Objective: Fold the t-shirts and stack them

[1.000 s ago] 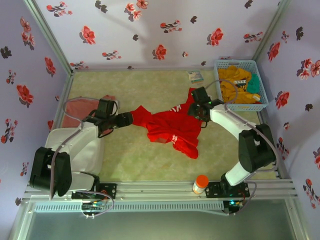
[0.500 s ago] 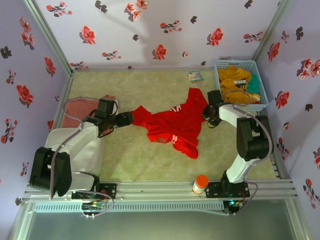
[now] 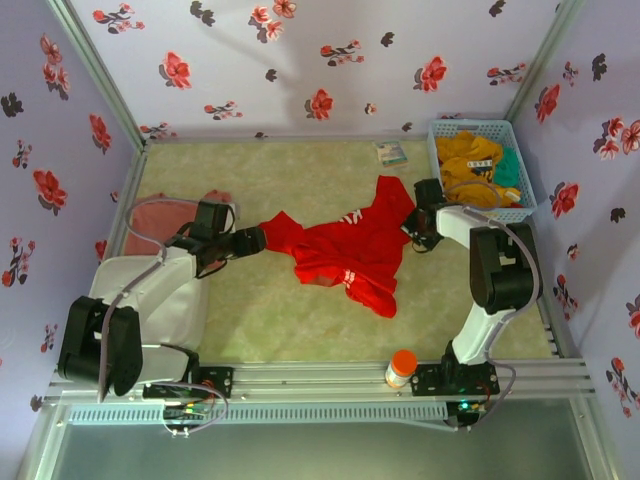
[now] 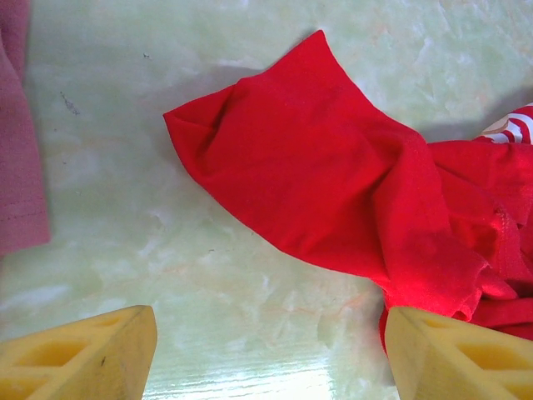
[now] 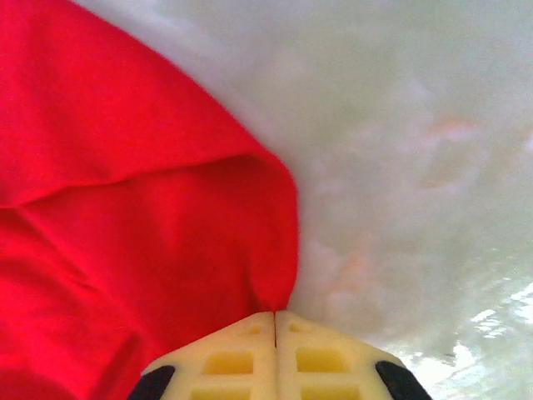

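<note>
Red t-shirt [image 3: 350,250] crumpled mid-table, white print unreadable. My right pincer [image 5: 275,320] pinches its right edge, closed tight. My left pincer [image 4: 268,354] stands wide by the left sleeve. Pink t-shirt [image 3: 158,216] lies left.

T-shirts: two on the surface [image 3: 260,320], one red t-shirt [image 3: 350,250] and one pink t-shirt [image 3: 155,215]. Baskets: one basket [image 3: 490,215], holding yellow and teal cloth [image 3: 465,165] whose pieces cannot be counted. Bottles: one bottle [image 3: 401,367] with an orange cap. Packets: one small packet [image 3: 391,153]. Robot arms: two, a left arm [image 3: 150,290] and a right arm [image 3: 495,270], each ending in two yellow fingers [image 4: 83,354].
</note>
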Controlling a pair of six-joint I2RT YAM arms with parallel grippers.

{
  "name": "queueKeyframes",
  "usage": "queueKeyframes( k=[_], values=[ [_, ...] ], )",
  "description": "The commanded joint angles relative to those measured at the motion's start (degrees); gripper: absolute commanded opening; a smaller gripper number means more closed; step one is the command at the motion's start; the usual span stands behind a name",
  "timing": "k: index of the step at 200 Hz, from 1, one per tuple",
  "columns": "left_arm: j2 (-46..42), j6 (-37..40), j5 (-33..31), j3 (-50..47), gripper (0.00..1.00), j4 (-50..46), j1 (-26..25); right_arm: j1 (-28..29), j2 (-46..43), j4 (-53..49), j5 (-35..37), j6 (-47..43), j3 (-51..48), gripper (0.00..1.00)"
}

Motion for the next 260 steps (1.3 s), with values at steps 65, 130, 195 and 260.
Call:
queueKeyframes(
  k=[65, 130, 195, 260],
  values=[
    [-1.32, -0.41, 0.33, -0.02, 0.73, -0.26, -0.34, 4.26, -3.10, -1.41, -2.70, 0.88, 14.17, 0.00],
    [-4.36, -0.26, -1.22, -2.85, 0.72, -2.33, -0.36, 8.40, 7.33, 4.80, -9.88, 5.20, 33.96, 0.00],
    [-7.87, -1.82, -1.68, -5.94, 0.72, -2.84, -0.66, 10.61, 27.18, 32.75, -15.49, 19.56, 49.59, 0.00],
    [-10.60, -3.34, -1.69, -8.05, 0.72, -2.45, -1.13, 12.73, 41.08, 21.34, -13.10, 12.63, 69.47, 0.34]
  ],
)
